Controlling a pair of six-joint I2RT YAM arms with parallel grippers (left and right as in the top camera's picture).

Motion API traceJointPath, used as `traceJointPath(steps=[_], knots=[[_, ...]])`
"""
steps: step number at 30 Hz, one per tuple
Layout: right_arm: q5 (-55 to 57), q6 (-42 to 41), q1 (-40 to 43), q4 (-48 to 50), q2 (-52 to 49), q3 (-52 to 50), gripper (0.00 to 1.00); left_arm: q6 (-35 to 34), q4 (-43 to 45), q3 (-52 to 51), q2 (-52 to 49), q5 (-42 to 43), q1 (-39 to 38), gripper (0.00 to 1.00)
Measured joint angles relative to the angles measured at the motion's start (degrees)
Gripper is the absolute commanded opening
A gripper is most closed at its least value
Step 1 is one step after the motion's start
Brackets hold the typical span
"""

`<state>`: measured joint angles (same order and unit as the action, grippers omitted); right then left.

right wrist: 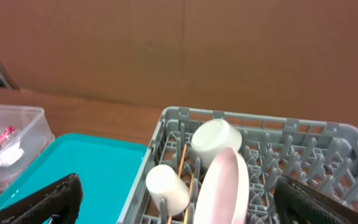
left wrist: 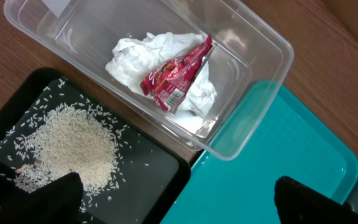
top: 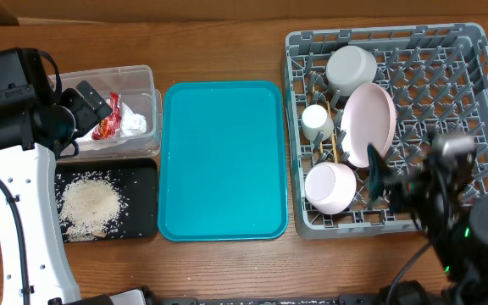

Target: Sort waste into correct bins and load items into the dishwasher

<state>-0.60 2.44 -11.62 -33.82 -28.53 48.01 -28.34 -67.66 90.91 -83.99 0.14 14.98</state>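
Both claws stand wide open and hold nothing: the left claw [left wrist: 179, 208] hangs over the clear tub, and the right claw [right wrist: 185, 202] hangs at the near edge of the grey dish rack [top: 473, 102]. With the teal tray bare, I'd judge the sorting finished and a clean retreat the only step left. Each arm should lift straight up before swinging away, so that no finger clips the clear tub [top: 146, 80] or catches a peg. The crumpled napkin [left wrist: 135, 59] and red wrapper [left wrist: 176, 78] lie together in the tub, just beyond the left claw and apart from it. The rice [top: 91, 203] lies heaped on the black tray beside the tub. In the rack the pink plate [top: 369, 123] stands on edge right ahead of the right claw, untouched, with the cream cup [top: 315, 120] and chopsticks [right wrist: 180, 162] beside it and two bowls [top: 351, 68] nearby.
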Motion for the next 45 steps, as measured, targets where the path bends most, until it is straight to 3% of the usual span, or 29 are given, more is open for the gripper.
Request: traceJointPath(steps=[4, 8, 13, 18, 22, 33, 45], knots=[[0.0, -2.7, 0.5, 5.3, 11.2, -12.2, 1.00, 0.0, 0.0, 0.0, 0.0, 0.0, 0.0, 1.00], [0.0, -7.6, 1.8, 16.5, 20.6, -24.9, 1.00, 0.0, 0.0, 0.0, 0.0, 0.0, 0.0, 1.00], [0.0, -13.0, 3.8, 30.1, 26.4, -37.8, 1.00, 0.0, 0.0, 0.0, 0.0, 0.0, 0.0, 1.00], [-0.5, -14.7, 4.4, 38.2, 27.6, -44.0, 1.00, 0.0, 0.0, 0.0, 0.0, 0.0, 0.0, 1.00], [-0.6, -14.8, 4.6, 38.8, 27.7, -46.2, 1.00, 0.0, 0.0, 0.0, 0.0, 0.0, 0.0, 1.00], [-1.7, -11.4, 5.6, 29.0, 27.7, -46.9, 1.00, 0.0, 0.0, 0.0, 0.0, 0.0, 0.0, 1.00], [-2.0, -10.3, 5.6, 28.9, 27.7, -46.9, 1.00, 0.0, 0.0, 0.0, 0.0, 0.0, 0.0, 1.00]])
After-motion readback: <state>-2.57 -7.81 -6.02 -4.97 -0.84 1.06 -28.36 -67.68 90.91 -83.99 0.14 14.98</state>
